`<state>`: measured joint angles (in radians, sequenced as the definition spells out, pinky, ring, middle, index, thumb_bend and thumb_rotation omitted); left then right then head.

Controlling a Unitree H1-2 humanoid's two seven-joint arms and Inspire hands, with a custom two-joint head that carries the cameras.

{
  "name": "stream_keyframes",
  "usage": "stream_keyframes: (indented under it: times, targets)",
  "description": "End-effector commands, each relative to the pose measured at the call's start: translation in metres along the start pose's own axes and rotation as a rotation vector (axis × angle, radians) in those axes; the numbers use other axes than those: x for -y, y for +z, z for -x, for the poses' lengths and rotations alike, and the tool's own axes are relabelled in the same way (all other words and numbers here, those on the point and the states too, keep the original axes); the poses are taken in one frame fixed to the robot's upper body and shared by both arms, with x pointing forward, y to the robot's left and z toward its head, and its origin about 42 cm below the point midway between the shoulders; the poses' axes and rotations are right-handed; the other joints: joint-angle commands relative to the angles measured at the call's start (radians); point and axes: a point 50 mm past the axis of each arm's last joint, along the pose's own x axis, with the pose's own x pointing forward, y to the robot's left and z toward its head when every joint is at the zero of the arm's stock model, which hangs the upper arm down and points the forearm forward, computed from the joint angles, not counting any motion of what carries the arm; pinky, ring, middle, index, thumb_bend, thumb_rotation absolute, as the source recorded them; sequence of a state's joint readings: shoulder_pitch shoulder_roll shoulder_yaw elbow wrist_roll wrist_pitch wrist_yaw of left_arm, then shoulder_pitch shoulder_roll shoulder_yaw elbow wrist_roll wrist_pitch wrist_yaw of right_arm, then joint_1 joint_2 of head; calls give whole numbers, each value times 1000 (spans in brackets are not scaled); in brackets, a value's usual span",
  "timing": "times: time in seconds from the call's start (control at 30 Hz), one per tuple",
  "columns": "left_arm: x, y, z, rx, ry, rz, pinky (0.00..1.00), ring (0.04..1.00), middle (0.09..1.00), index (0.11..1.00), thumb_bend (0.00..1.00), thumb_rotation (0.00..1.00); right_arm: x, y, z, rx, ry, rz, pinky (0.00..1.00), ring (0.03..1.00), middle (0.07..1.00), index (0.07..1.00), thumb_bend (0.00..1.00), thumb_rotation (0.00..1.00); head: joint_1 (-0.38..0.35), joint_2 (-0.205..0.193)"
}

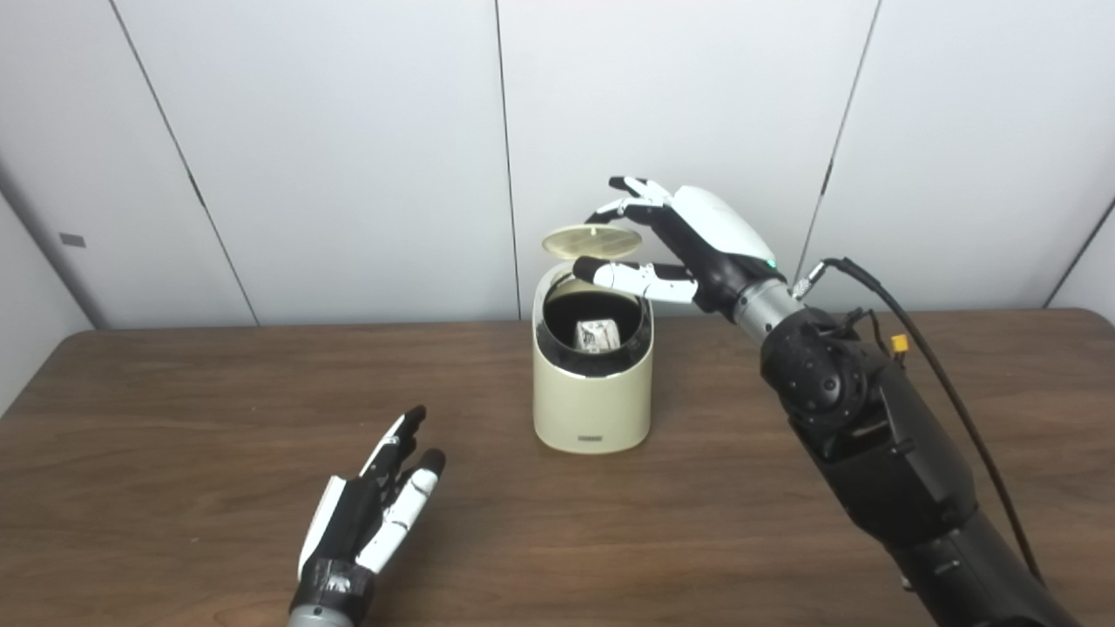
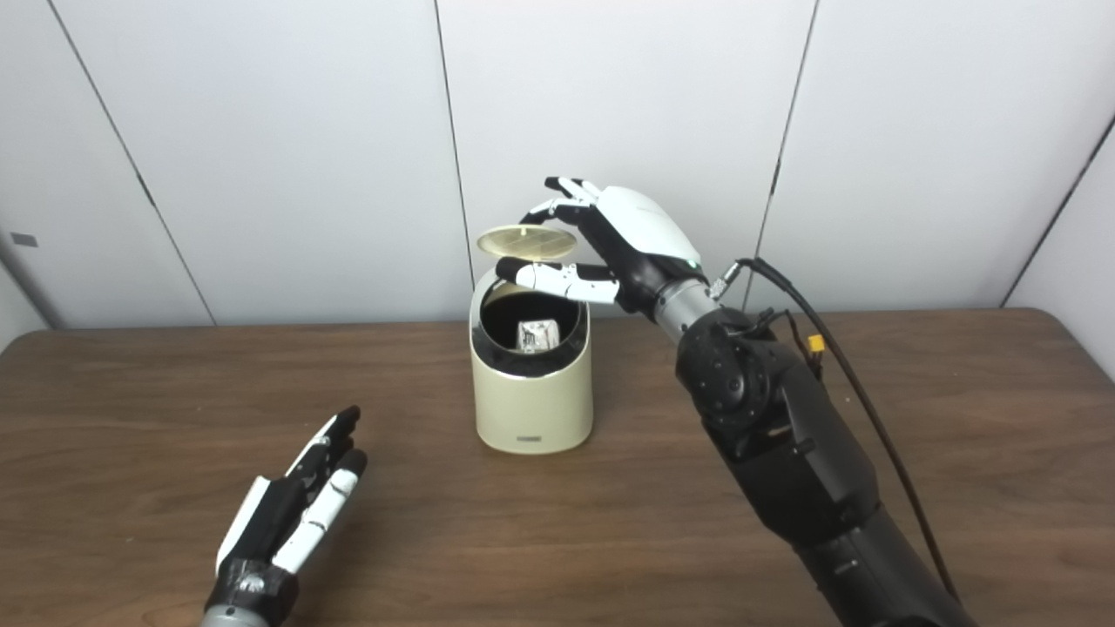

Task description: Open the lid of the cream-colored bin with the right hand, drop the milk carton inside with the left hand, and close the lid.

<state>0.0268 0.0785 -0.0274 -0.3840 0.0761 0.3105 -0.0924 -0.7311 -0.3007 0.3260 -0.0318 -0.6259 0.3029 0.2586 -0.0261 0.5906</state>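
Observation:
The cream-colored bin (image 1: pixel 592 401) stands at the middle of the table with its mouth open. Its round lid (image 1: pixel 591 240) is raised, tilted up at the back of the opening. The milk carton (image 1: pixel 598 335) lies inside the bin, and only its top shows. My right hand (image 1: pixel 671 239) is at the lid's right edge, with its fingers (image 1: pixel 629 202) over the lid and the thumb (image 1: pixel 614 273) just under it. My left hand (image 1: pixel 376 505) is held open and empty above the table, front left of the bin.
The brown wooden table (image 1: pixel 784 522) runs across the view, with white wall panels (image 1: pixel 348 131) close behind the bin. A black cable (image 1: pixel 941 374) hangs along my right forearm.

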Motion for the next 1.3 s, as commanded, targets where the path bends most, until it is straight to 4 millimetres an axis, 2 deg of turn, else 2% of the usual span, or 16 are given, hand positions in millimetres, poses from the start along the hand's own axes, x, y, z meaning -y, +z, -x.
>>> stream_keyframes:
  times: [0.0,0.07,0.2,0.43,0.73,1.03,1.27]
  targets:
    - [-2,13,-1,75,5,-5,935,1000,1000,1000,540,727,28,16,-8,80,-67,70,979,1000,980,671,578,951,-1,0]
    - [-2,11,-1,69,7,-8,938,1000,1000,1000,539,736,29,18,-5,93,-72,90,995,1000,978,618,563,953,-1,2]
    - [-2,9,-2,66,4,-6,942,1000,1000,1000,543,737,29,20,-1,117,-84,119,993,1000,952,589,550,972,-2,2]
    - [-1,8,-2,65,11,-9,934,1000,1000,1000,544,741,26,23,11,143,-100,152,983,1000,969,628,572,986,1,5]
    - [-3,6,-2,53,5,-1,969,1000,1000,1000,559,745,11,32,26,178,-73,233,1000,1000,973,677,567,940,3,13]
    - [-1,8,-1,53,11,9,953,1000,1000,1000,542,731,-10,31,34,180,-21,265,1000,1000,959,673,589,917,11,18]
    - [-3,9,1,51,25,-3,966,1000,1000,1000,570,735,-20,30,41,177,33,330,1000,1000,961,659,596,929,13,25]
